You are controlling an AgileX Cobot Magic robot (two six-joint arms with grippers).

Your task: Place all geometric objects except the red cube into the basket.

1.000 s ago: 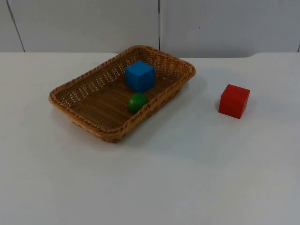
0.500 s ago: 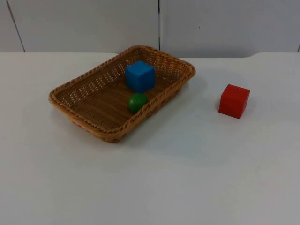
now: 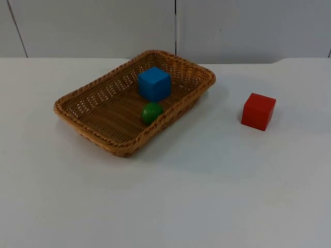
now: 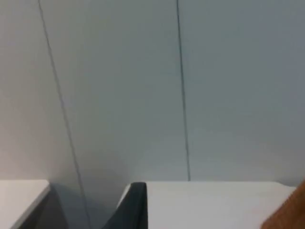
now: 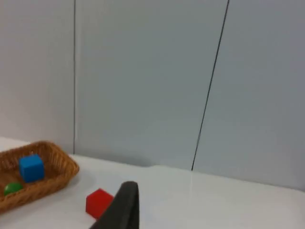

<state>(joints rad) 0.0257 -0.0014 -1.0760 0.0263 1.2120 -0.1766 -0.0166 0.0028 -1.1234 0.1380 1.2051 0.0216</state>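
One black fingertip of the left gripper (image 4: 133,205) is raised and faces the grey wall (image 4: 143,86). One fingertip of the right gripper (image 5: 121,207) is high too. I cannot tell if either is open, and both arms wait. The blue cube (image 3: 154,83) and green ball (image 3: 152,112) sit inside the basket (image 3: 72,111). The red cube (image 3: 258,111) stays on the table (image 3: 207,196), well apart. The blocks look hard and light; the ball could roll, so pinch its middle.
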